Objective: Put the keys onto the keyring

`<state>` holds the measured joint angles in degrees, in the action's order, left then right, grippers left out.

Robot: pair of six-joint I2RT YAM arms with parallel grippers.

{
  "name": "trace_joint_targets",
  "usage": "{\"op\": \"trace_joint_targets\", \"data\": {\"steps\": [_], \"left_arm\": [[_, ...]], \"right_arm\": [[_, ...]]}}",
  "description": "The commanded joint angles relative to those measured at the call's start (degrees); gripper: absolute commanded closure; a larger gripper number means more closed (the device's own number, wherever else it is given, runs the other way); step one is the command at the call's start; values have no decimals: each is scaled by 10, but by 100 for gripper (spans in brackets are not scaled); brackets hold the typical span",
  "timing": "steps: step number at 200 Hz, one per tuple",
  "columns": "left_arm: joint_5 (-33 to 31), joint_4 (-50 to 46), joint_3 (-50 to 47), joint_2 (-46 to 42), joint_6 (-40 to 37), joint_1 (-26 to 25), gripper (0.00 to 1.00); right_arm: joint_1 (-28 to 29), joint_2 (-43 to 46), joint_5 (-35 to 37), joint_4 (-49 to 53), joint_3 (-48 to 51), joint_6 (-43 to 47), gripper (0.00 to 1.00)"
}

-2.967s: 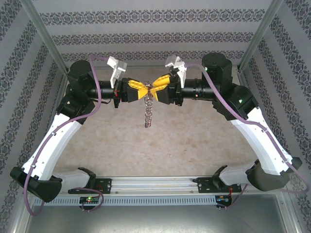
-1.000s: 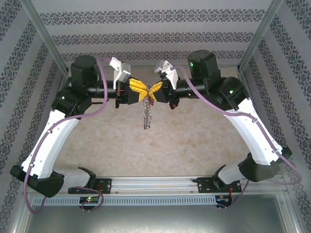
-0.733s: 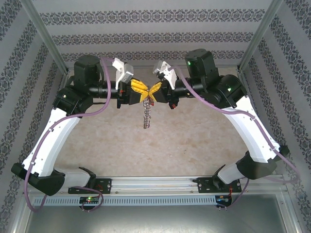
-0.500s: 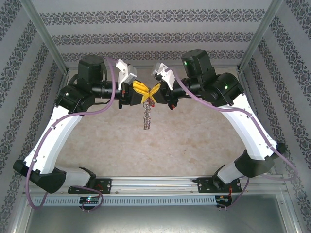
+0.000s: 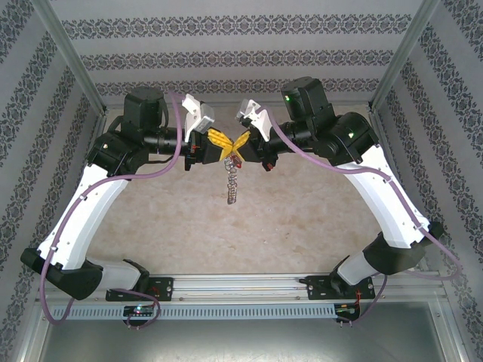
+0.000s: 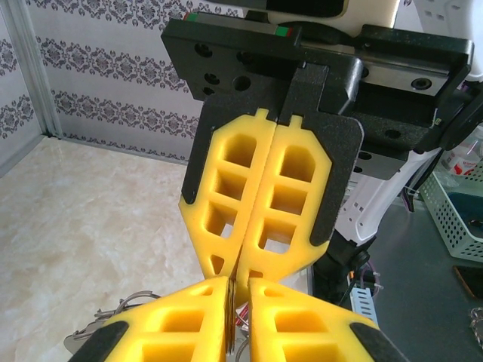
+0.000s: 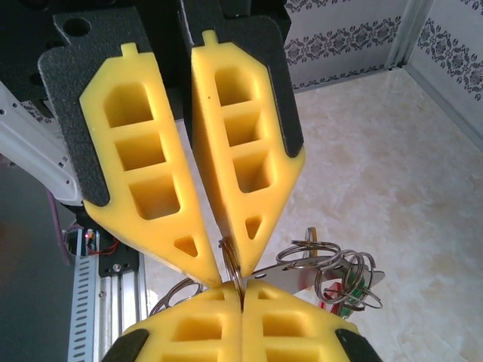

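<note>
1. On the overhead camera I saw both arms raised and bent inward. The left end effector (image 5: 225,145) and the right end effector (image 5: 238,145) met tip to tip above the far half of the marbled worktop (image 5: 302,219).
2. The keyring (image 5: 232,181) hung in the air from that meeting point. It was a limp string of silvery links drooping straight down.
3. On the left wrist camera my own yellow pads (image 6: 302,326) sat at the bottom of the frame with only a sliver between them. A thin wire loop of the keyring stood in that sliver, so I read the left end effector as slightly open around it.
4. In the same view the right end effector faced me. Its two pads lay flush against each other along their length, and their points came down right at my left tips.
5. On the right wrist camera the right pads (image 7: 294,328) were pressed together on that same wire loop, which rose out of the seam between them.
6. Above them the left fingers (image 7: 143,173) formed a narrow V, apart at the base and still slightly apart at the tips, with the loop between them.
7. Just right of the pinch, the rest of the keyring bunched into overlapping wire rings.
8. The red and green heads of the keys (image 7: 337,296) peeked out beneath those rings, too small for me to count.
</note>
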<state>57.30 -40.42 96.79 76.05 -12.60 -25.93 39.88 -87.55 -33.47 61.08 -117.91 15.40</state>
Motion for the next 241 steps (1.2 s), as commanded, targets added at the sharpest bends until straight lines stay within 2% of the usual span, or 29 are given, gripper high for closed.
{"op": "trace_joint_targets", "data": {"steps": [1,10,21,93,118,142,166,241], "left_arm": [[-6,-26,16,3,-12,-11,86],[-5,-26,16,2,-12,-11,89],[-4,-26,16,2,-12,-11,100],[7,22,-2,-13,22,-11,100],[5,47,-11,-18,44,-10,100],[1,49,-6,-16,50,-9,100],[5,68,-10,-20,63,-9,100],[37,164,-35,-33,137,10,100]], "right_arm": [[1,18,-26,-45,0,3,100],[1,19,-26,-46,3,2,100],[1,23,-26,-50,6,0,100],[5,37,-15,-68,24,-7,100],[6,48,-5,-81,42,-12,77],[7,56,-4,-83,59,-18,71],[6,65,7,-84,78,-22,71],[5,80,4,-94,103,-33,84]]}}
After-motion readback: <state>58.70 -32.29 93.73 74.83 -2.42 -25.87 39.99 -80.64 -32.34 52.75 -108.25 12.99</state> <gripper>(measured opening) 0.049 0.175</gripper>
